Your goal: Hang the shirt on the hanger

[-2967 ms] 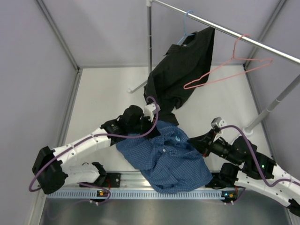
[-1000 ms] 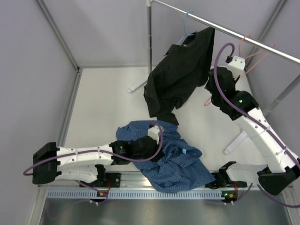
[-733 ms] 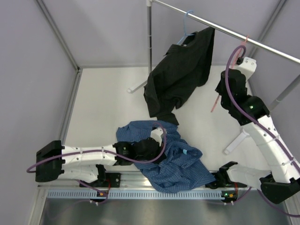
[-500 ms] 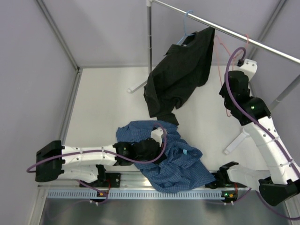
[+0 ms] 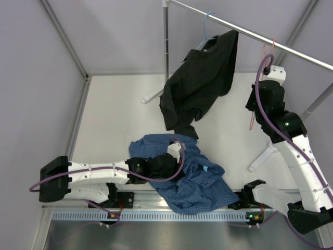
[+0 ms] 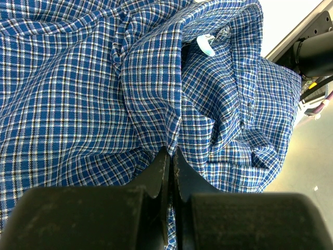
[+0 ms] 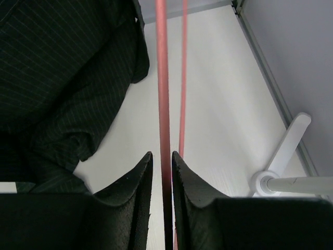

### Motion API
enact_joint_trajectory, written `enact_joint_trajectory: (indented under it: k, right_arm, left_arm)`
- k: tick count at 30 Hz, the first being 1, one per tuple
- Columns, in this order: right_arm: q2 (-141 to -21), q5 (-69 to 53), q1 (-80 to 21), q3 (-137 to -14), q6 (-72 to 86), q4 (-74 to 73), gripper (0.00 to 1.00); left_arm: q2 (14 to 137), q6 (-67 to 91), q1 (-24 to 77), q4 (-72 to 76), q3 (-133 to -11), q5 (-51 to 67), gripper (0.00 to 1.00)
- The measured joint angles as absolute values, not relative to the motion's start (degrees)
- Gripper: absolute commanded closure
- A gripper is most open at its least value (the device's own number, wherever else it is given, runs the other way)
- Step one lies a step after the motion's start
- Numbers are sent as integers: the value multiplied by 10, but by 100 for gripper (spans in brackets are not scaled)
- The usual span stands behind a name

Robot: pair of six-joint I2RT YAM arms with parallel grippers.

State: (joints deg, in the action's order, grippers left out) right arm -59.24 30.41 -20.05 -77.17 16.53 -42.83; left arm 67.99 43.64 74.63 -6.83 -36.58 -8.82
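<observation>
The blue checked shirt (image 5: 200, 187) lies crumpled on the floor near the arm bases. My left gripper (image 5: 173, 167) rests on it. The left wrist view shows that gripper (image 6: 170, 151) shut on a ridge of the shirt (image 6: 78, 78). The pink hanger (image 5: 252, 119) hangs from the rail (image 5: 302, 54) at the right, seen edge-on. My right gripper (image 5: 258, 101) is raised beside it. In the right wrist view one wire of the hanger (image 7: 162, 78) runs between the right gripper (image 7: 161, 153) fingers, which stand narrowly apart with a slim gap on the left.
A black shirt (image 5: 200, 78) on a light blue hanger (image 5: 207, 28) hangs from the same rail, just left of my right gripper. The rack's upright pole (image 5: 165, 47) and its white foot (image 7: 283, 161) stand on the floor. Grey walls (image 5: 31, 78) enclose the space.
My right arm shifted right along the rail; its jaws opened a little and are now closing around the hanger wire. The hanger swung edge-on. The left arm, after a small early shift, holds still, shut on the shirt.
</observation>
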Motion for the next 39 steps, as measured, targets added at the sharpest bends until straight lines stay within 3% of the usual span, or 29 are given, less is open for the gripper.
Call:
enact_joint_trajectory:
  k: [4,8,11,39]
  right_arm:
    - [-592,288,-196,-771,154,-429,82]
    - [-592,272,-187,-767,144,-428,97]
    - [-592,266,-181,-761,143,-426,99]
    - [-579,225,-178,-804,75,-429,100]
  left_arm:
    - [680,436,746,-68,-366,-88,100]
    - [680,436,746,-68,-366,-88,100]
    - [680,436,746,-68,-366,-88,100]
    - [680,439,747,-69,-366,-110,100]
